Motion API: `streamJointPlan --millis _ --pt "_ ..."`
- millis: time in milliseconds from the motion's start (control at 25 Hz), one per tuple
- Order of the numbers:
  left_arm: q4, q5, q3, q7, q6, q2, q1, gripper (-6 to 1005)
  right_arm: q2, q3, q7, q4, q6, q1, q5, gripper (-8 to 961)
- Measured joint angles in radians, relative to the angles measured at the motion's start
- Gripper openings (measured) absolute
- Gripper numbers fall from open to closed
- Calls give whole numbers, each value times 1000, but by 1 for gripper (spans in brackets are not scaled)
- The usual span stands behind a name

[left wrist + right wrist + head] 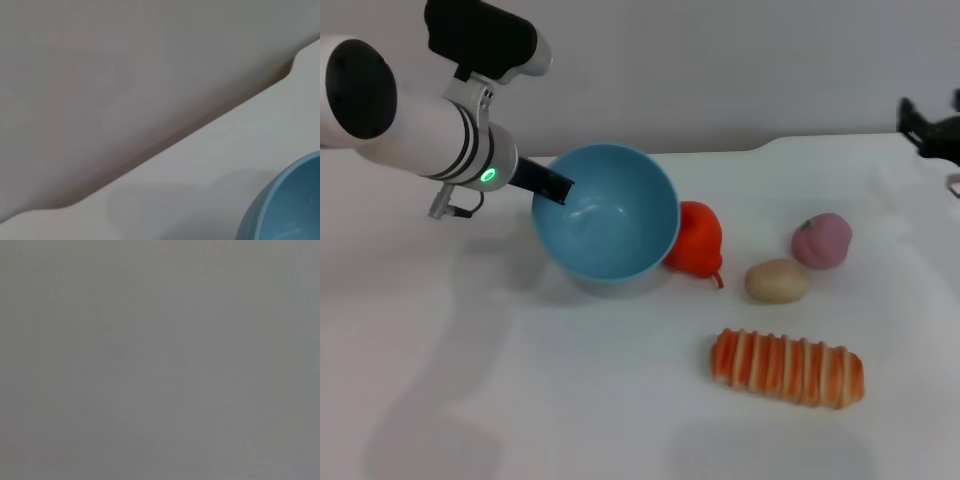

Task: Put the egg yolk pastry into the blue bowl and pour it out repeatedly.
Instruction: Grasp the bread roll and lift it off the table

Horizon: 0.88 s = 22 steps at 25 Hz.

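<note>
Two arms show in the head view, and both are moving. The left one reaches in from the robot's left, its white forearm slanting down toward the middle of the white surface (520,400), a green light glowing on the wrist ring. The left gripper (552,186) has its dark jaws pinching the rim of the blue bowl (610,215), one finger (558,188) lying inside the wall. Held this way, the bowl is tipped so its opening faces forward and up, and nothing lies inside it. The left wrist view catches only a curved slice of that bowl (285,205) against the pale surface and the grey wall behind. Just past the bowl on the side away from the jaws, a red-orange pepper-like food (697,240) touches the bowl's outer wall. Farther out from the jaws in the same direction, the egg yolk pastry (778,281) rests on the surface, apart from the bowl, with a pink peach-shaped bun (822,241) just beside it and a long orange-striped bread (787,367) nearer the robot. The right gripper (932,130) is moving at the far right edge; whether its jaws are spread or pressed together cannot be told.
</note>
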Motion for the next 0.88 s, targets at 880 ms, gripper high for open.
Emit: streamJointPlan --millis 880 --pt "4 6 -1 -69 11 -5 20 -2 -128 60 1779 -239 -428 194 -1575 663"
